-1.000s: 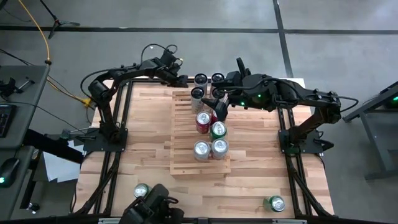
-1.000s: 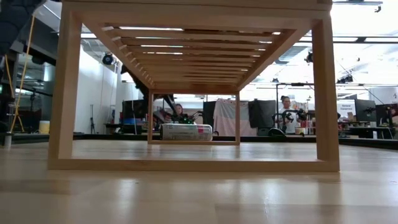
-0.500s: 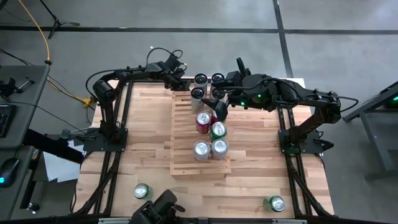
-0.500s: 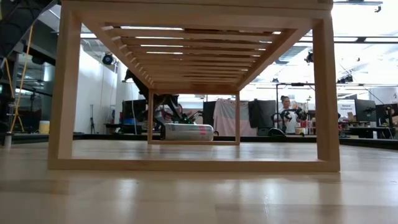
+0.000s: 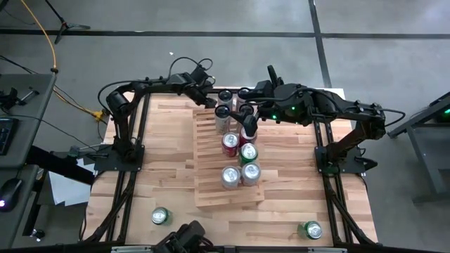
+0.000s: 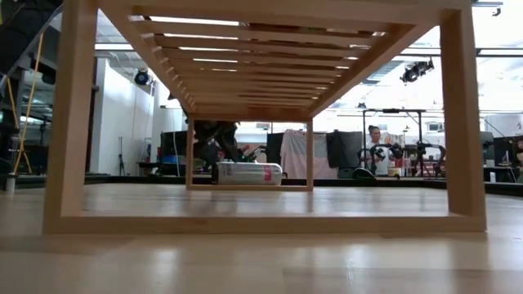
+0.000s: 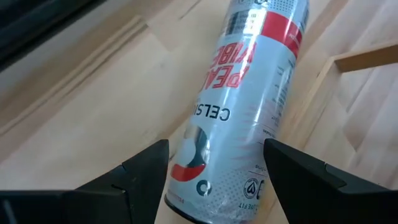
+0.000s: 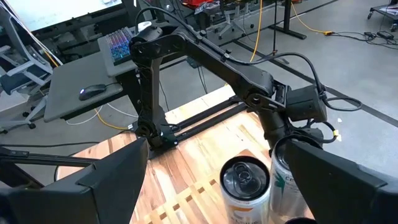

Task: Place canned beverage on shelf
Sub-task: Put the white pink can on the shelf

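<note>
A silver can with a red band [image 7: 249, 106] lies on its side on the table at the far left corner of the shelf [image 5: 211, 161], also seen under the shelf [image 6: 249, 173]. My left gripper [image 5: 211, 100] is shut on it. The shelf, a pale slatted rack, carries several upright cans: a red one [image 5: 230, 143], a green one [image 5: 247, 151] and silver ones [image 5: 230, 176]. My right gripper [image 5: 247, 125] hangs open above the shelf's far end, over an upright can [image 8: 245, 177], touching nothing. My left gripper holds the silver can near its closer end [image 7: 186, 186], its round sides between the two fingers [image 7: 146, 171]. The fingers slant down from the table's far left side. The can lies on its side on the tabletop, its far part close beside the shelf's corner post [image 7: 360, 59].
One green can [image 5: 161, 216] stands on the table near the front left and another [image 5: 310, 229] near the front right. The black frame rails [image 5: 130, 140] run along both table sides. Beyond the table a person [image 6: 374, 143] stands in the room.
My left gripper has moved toward the table's right and near edges, sunk a little and rolled. The shelf has slid toward the near edge and turned slightly, its near end swinging right. The cans on it have stayed upright.
</note>
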Controlling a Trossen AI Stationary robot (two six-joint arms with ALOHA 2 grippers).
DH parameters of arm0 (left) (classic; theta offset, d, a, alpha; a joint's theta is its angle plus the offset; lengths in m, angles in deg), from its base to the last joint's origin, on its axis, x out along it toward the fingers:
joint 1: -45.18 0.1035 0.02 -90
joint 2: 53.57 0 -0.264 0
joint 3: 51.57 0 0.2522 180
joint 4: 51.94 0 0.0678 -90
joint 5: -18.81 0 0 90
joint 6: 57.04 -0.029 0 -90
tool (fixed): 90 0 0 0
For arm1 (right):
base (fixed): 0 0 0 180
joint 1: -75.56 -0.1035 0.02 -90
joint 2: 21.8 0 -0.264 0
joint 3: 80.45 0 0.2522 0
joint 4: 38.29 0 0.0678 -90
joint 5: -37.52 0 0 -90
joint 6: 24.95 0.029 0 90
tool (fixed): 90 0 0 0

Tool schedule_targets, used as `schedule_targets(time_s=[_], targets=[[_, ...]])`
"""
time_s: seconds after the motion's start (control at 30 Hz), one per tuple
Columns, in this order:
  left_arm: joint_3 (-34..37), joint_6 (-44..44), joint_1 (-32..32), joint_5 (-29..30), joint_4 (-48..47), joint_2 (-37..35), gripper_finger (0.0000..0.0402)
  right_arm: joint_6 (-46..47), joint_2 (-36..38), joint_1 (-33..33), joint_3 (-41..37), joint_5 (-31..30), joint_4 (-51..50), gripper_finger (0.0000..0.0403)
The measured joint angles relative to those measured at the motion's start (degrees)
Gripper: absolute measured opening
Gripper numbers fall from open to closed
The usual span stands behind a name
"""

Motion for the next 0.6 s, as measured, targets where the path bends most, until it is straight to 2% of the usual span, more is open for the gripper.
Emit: schedule_targets(time_s=[0.1,0.23,0.4,0.6], targets=[[0.0,-1.7,-0.3,0.2,0.0,0.0,0.0252,0.0,0.0,0.0,0.0,0.0,0.0,0.0364],[-0.1,-6.0,-1.0,4.6,-1.1,-0.1,0.0252,0.1,0.0,0.0,0.0,0.0,0.0,0.0364],[0.0,-9.6,-1.7,7.2,-1.6,-0.1,0.0252,0.0,0.0,0.0,0.0,0.0,0.0,0.0364],[-0.1,-14.6,-2.7,14.2,-3.1,-0.2,0.0252,0.0,0.0,0.0,0.0,0.0,0.0,0.0364]])
